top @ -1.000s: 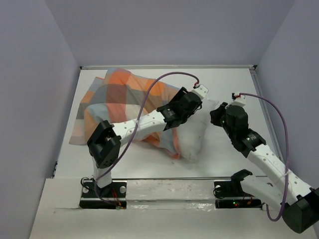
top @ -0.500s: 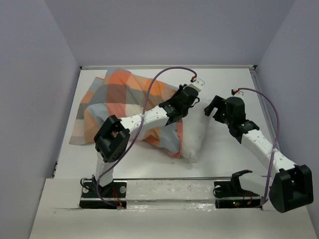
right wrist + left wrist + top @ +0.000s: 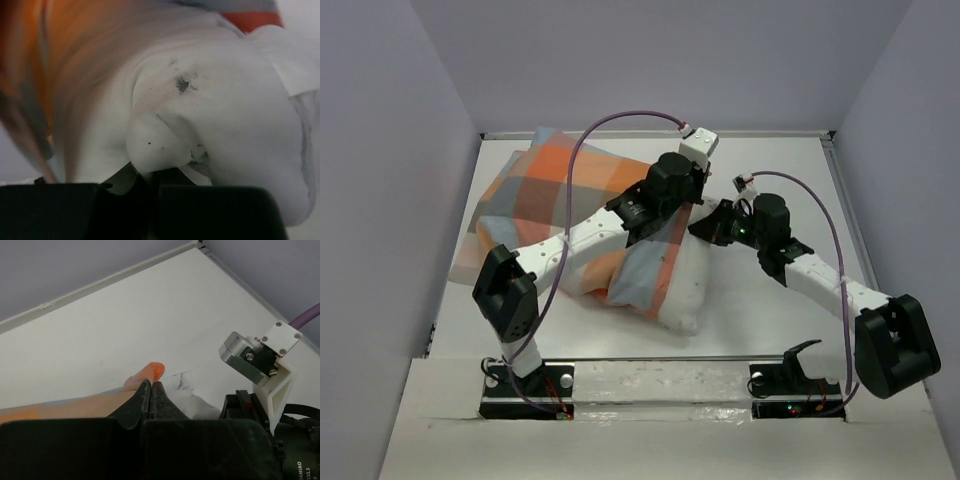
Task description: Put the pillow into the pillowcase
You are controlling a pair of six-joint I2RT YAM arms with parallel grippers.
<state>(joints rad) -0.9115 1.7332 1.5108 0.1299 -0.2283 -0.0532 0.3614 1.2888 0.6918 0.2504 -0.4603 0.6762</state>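
Note:
The checked orange, grey-blue and cream pillowcase (image 3: 545, 205) lies across the left and middle of the table. The white pillow (image 3: 685, 285) sticks out of its right end. My left gripper (image 3: 690, 198) is shut on an orange edge of the pillowcase (image 3: 154, 371), which pokes out past the closed fingertips (image 3: 145, 390). My right gripper (image 3: 708, 224) is close beside it and is shut on a fold of the pillow (image 3: 215, 100), whose bulging fabric sits right over the jaws. Blurred pillowcase (image 3: 30, 75) fills the left of the right wrist view.
Grey walls enclose the white table (image 3: 790, 170) on three sides, with a raised rim along the back (image 3: 770, 133). The right arm's white camera mount (image 3: 260, 357) sits close to the right of my left gripper. Purple cables (image 3: 620, 120) arc above both arms.
The left gripper closed on the pillowcase edge and moved toward the back, drawing the cover further over the pillow. The right gripper opened, shifted left, and closed on the pillow.

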